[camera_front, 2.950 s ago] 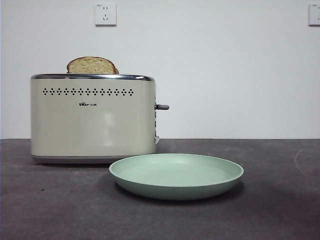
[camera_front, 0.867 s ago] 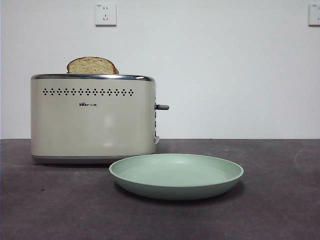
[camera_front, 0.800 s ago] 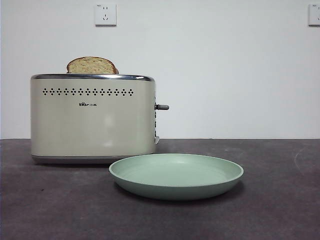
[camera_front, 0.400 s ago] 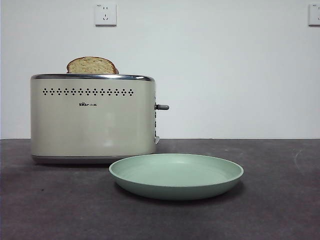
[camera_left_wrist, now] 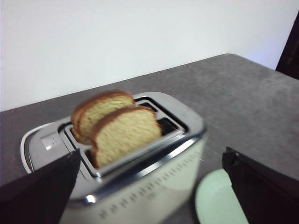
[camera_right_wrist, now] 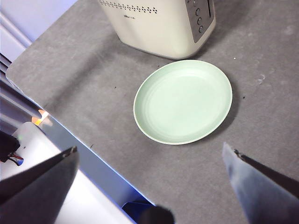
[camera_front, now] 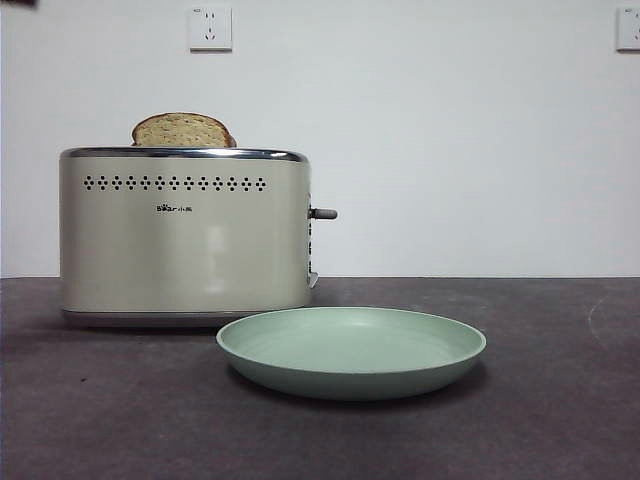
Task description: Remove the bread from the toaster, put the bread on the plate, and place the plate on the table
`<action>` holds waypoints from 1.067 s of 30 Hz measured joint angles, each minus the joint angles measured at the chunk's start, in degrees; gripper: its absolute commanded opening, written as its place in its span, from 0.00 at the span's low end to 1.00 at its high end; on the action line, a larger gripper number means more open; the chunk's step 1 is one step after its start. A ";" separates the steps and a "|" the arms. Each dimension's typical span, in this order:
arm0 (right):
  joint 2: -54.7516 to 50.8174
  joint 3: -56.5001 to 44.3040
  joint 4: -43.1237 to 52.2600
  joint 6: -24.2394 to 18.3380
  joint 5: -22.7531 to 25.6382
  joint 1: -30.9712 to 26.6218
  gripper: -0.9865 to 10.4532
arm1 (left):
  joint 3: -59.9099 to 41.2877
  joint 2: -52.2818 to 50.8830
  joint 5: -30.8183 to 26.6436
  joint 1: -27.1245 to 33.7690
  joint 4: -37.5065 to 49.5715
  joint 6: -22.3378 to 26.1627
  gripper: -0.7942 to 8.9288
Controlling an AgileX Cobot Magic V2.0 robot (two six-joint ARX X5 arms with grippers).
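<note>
The cream toaster (camera_front: 185, 240) stands on the table (camera_front: 560, 420) at the left. Two bread slices stand in its slots: one nearer the vents (camera_left_wrist: 126, 135) and one behind it (camera_left_wrist: 100, 109). In the front view a speckled domed top (camera_front: 180, 130) shows above the chrome rim. The mint-green plate (camera_front: 350, 350) lies empty on the table in front of the toaster's lever end. My left gripper (camera_left_wrist: 152, 156) is open, short of the toaster, higher than its top and clear of the slices. My right gripper (camera_right_wrist: 149, 147) is open, high up and short of the plate (camera_right_wrist: 183, 100).
The grey lever (camera_front: 323, 213) sticks out of the toaster's right side. The table's near edge (camera_right_wrist: 70, 135) shows in the right wrist view, with a white base beyond it. A black arm tip (camera_front: 15, 3) shows at the front view's top left corner.
A black arm tip has appeared at the top left corner of the front view. The toaster, slices and plate stand as before.
</note>
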 measured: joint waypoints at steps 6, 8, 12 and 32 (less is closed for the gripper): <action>0.46 -0.02 -0.04 0.00 0.04 0.00 0.66 | 0.00 11.13 -0.26 0.00 13.97 0.50 0.69; 0.46 -0.02 -0.11 0.00 0.04 0.00 0.66 | 0.00 14.32 -0.79 -0.02 17.29 0.57 0.69; 0.59 0.00 -0.20 0.00 0.04 0.00 0.66 | 0.07 19.89 -1.07 -0.20 21.24 0.57 0.69; 0.74 0.00 -0.26 0.07 0.17 0.00 0.66 | 9.33 32.20 -4.09 -6.75 16.06 2.19 0.28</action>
